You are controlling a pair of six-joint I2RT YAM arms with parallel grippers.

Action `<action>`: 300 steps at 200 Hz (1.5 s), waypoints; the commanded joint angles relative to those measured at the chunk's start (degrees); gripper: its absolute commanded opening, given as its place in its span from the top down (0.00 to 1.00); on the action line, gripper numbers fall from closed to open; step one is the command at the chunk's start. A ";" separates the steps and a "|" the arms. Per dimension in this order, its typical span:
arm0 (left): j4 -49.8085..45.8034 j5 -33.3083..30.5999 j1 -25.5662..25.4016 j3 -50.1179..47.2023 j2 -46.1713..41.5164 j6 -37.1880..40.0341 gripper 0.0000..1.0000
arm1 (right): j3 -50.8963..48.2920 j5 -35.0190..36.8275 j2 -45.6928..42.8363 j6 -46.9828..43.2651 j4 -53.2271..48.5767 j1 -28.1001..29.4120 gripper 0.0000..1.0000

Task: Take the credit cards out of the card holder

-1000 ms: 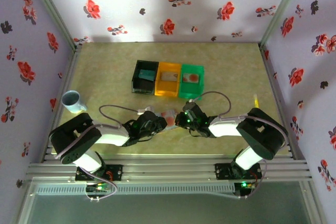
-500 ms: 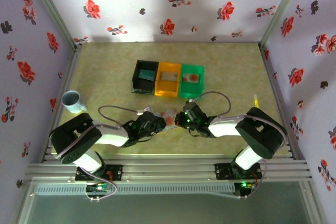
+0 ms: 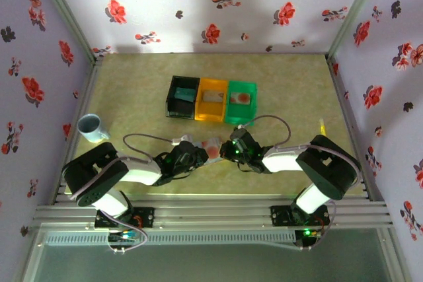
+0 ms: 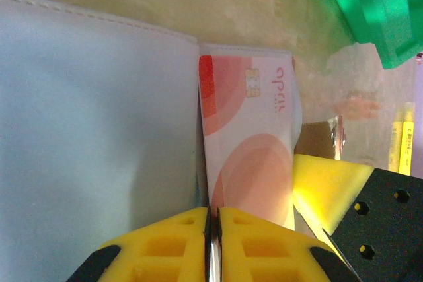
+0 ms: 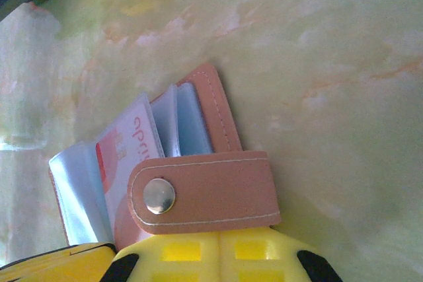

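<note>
Pin the card holder (image 5: 198, 193) by its tab in the clamped right gripper (image 5: 211, 249), then slide the credit card (image 4: 248, 143), pinched edgewise by the left gripper (image 4: 213, 219), straight out toward 8 o'clock.

pale card (image 4: 248, 143) lower end behind jaws, card holder (image 4: 99, 130) cut by frame edge, bins (image 3: 211, 115) holding perhaps cards

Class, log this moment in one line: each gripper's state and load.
left gripper: shut on pale card | right gripper: shut on card holder | pale card: not yet out
</note>
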 commanded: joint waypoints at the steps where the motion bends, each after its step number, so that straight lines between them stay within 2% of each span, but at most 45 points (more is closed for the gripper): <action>1: 2.52 -0.97 0.20 -0.35 -0.32 -0.06 0.86 | -1.38 -3.09 2.80 1.00 -4.82 0.50 1.00; 179: -2.12 -2.94 0.22 -1.29 -5.93 0.98 1.00 | -1.52 -3.00 1.21 1.02 -5.90 0.50 1.00; 300: -3.64 -4.12 0.30 -2.85 -7.53 0.46 1.00 | -2.15 -2.57 0.75 1.29 -5.83 0.46 1.00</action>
